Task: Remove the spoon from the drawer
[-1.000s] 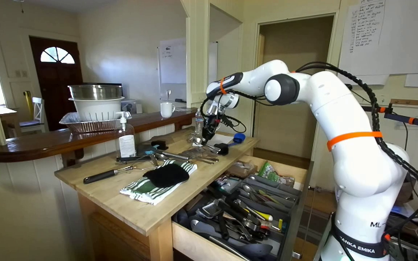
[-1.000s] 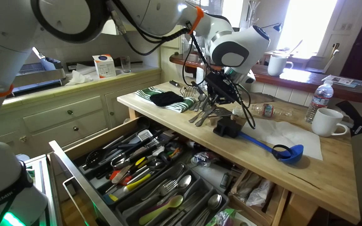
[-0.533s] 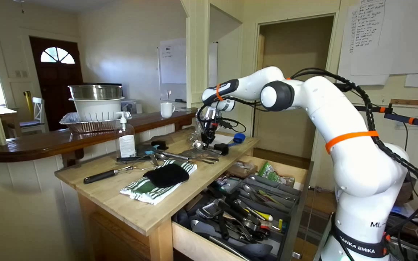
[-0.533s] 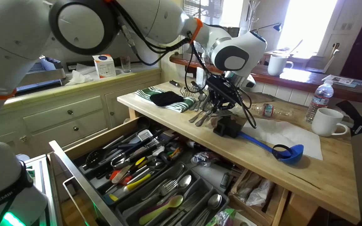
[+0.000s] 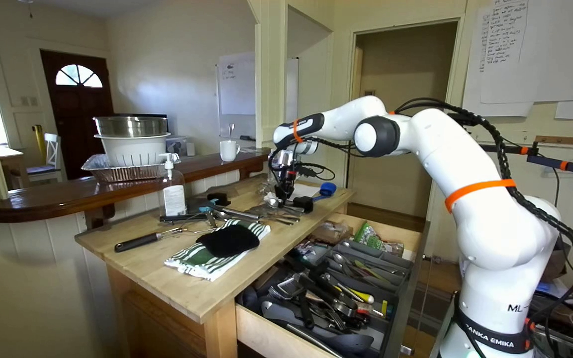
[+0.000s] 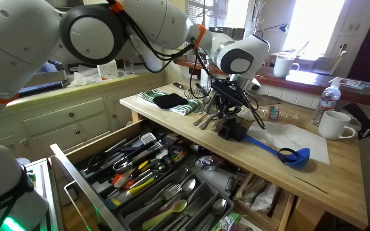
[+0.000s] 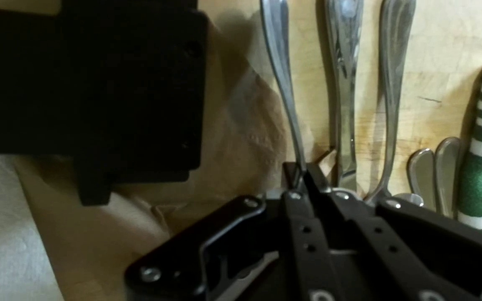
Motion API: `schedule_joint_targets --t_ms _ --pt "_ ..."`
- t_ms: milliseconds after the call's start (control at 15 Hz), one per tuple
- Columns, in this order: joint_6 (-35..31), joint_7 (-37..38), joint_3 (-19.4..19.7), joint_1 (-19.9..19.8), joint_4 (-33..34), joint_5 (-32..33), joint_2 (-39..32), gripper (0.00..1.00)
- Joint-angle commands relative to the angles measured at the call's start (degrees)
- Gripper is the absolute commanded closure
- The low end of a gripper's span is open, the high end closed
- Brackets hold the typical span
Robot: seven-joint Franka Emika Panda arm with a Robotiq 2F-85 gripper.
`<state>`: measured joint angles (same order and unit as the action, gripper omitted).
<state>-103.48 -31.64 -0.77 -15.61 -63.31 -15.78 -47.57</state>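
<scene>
The end effector point(image 7: 301, 175) hides one end of a metal utensil point(image 7: 278, 37).

Light-wood tabletop point(image 6: 336, 175); green-striped towel point(image 5: 194, 259) toward one end, metal cutlery point(image 7: 344, 104) fanned just beside it, black-handled wire utensil point(image 5: 142, 241) near it. Farther from the towel: creased brown paper point(image 7: 245, 142), black block point(image 6: 233, 130), sideways bottle point(image 6: 274, 113). Well apart from the towel: blue ladle point(image 6: 299, 159), white paper point(image 6: 278, 134), upright bottle point(image 6: 327, 102), white mug point(image 6: 334, 125).
</scene>
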Motion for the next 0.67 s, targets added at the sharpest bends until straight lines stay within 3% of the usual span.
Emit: schedule_joint_targets --t_ms 0,67,200,600 --pt "2.3 1.3 -0.85 -0.19 3.75 2.37 -2.09 0.9" --pt "2.25 1.19 -1.0 -0.2 3.67 2.55 -1.91 0.67" --pt "1.88 0.87 -1.04 0.08 2.96 3.43 -0.8 0.63" --pt "2.19 -2.15 -0.94 0.95 -3.0 4.94 6.65 0.18"
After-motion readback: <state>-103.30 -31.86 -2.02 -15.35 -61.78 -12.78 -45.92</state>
